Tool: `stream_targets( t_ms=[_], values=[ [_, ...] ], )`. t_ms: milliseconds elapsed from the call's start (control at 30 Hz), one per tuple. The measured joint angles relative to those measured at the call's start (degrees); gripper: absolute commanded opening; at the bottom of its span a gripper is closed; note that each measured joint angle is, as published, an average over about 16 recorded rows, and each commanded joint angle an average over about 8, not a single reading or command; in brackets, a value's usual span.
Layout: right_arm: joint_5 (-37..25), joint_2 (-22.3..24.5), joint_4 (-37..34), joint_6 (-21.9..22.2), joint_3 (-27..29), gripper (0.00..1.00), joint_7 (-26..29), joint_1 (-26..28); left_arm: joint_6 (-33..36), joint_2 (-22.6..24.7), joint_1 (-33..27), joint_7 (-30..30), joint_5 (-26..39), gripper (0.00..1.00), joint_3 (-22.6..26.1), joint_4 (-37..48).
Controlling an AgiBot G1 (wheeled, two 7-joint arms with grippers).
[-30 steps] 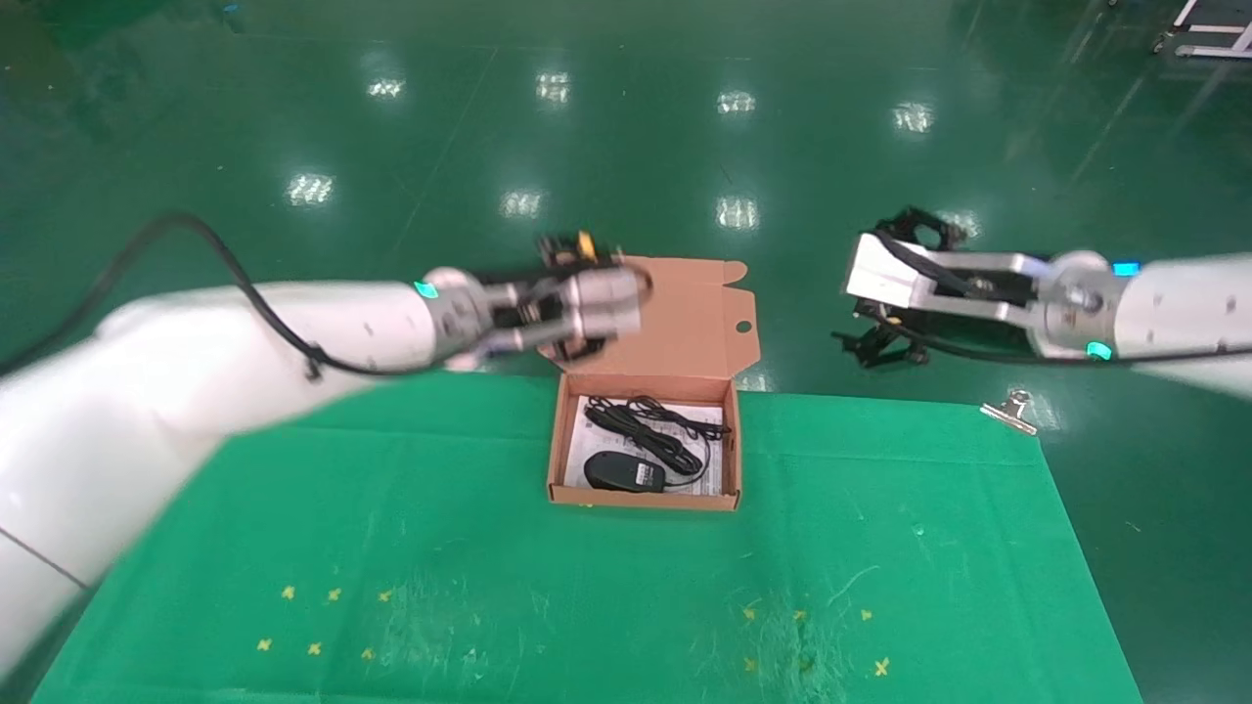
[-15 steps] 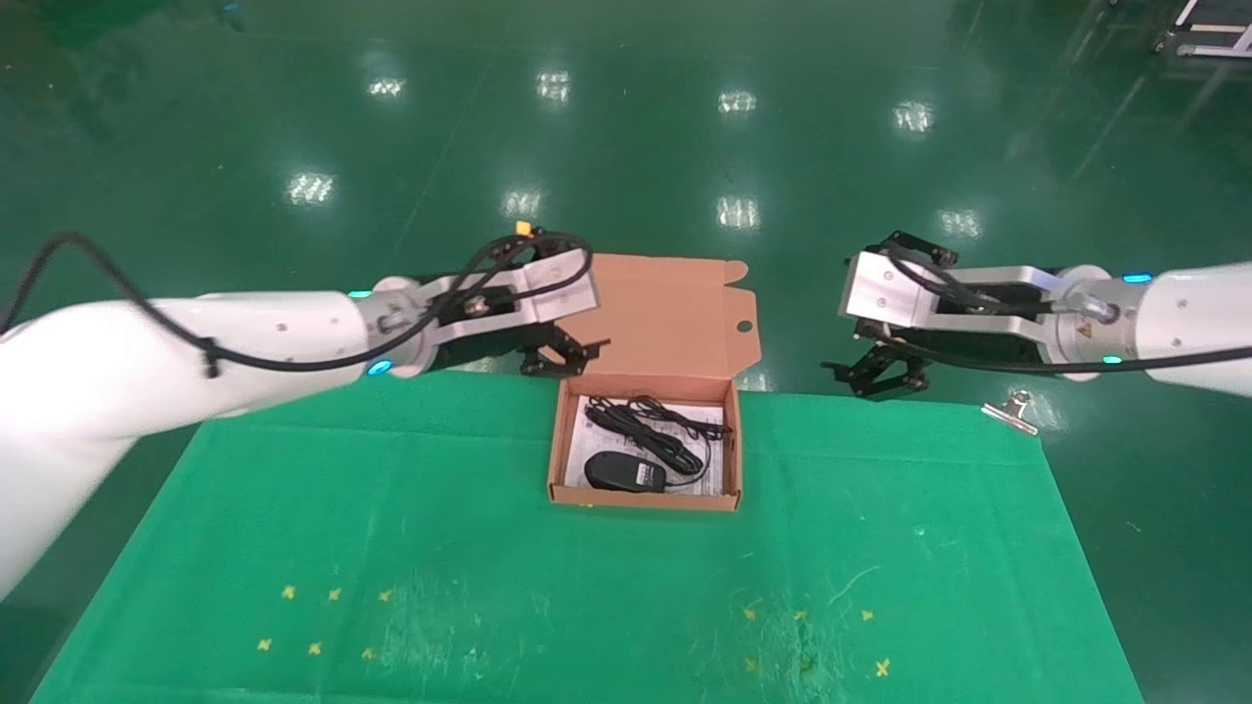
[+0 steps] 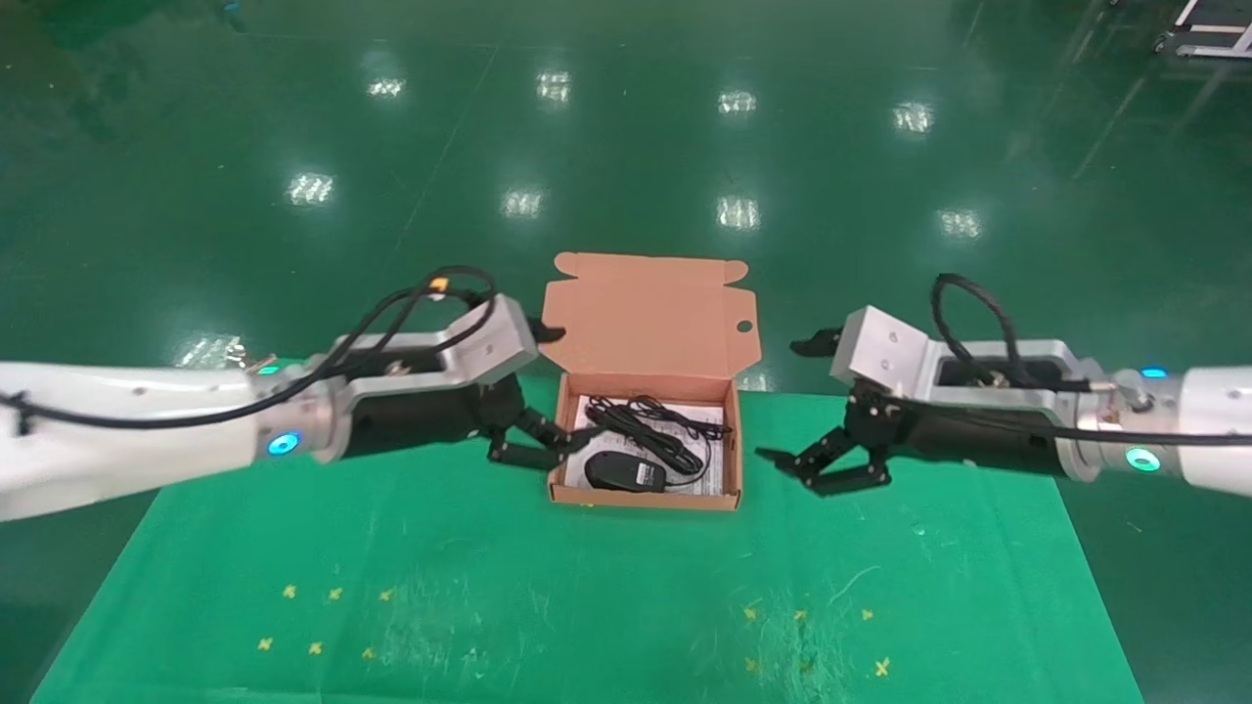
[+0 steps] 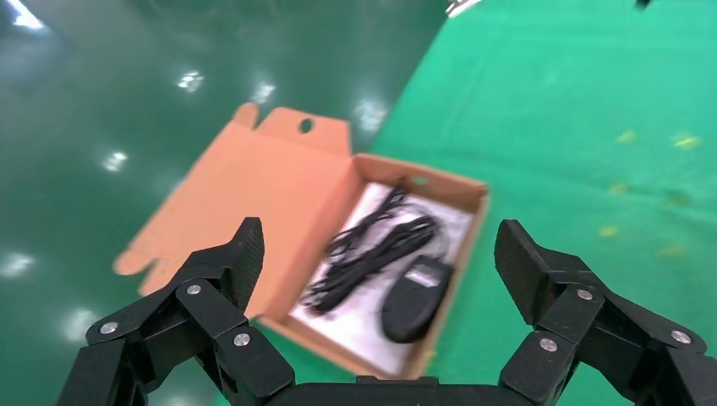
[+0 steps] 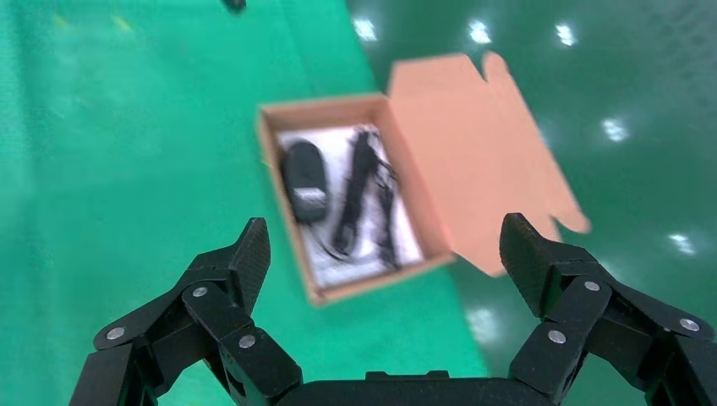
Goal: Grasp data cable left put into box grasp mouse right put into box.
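We're looking down on a worktop under a green cloth, small yellow cross marks scattered toward six o'clock, and around it a glossy dark green floor throwing back rows of ceiling lights.

One shallow orange-brown cardboard box sits at the middle of the worktop's far edge, its tabbed flap lid folded back toward twelve o'clock, one round hole showing in it. Inside we count two things on a white printed sheet: one small black oval mouse at the six o'clock end of the box, and one bundle of thin black looped data cable just beyond it toward twelve.

Two arms are in. The left hand hangs at nine o'clock of the box, fingers spread wide, holding nothing, its lower finger right by the box's wall. The right hand sits at three o'clock, clear of the box, fingers spread just as wide and empty.

Both wrist views are soft: we can't separate the mouse's own cord from the cable loops, and the print on the sheet can't be read. The far ends of both arms run off the edges.
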Motion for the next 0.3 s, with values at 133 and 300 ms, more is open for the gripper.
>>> stream_targets(
  t_ms=[133,300],
  values=[
    [3.27,0.81,0.78,-1.92,1.72,1.00,0.04,-1.70,2.83,-1.87,1.59,-0.24,-3.20,1.00,-2.10,-1.26],
    [6.02,1.49,1.43,-3.53,3.16,1.00,0.08,-3.12,5.20,-3.43,2.93,-0.43,-5.87,1.00,-3.86,-2.31]
  ],
)
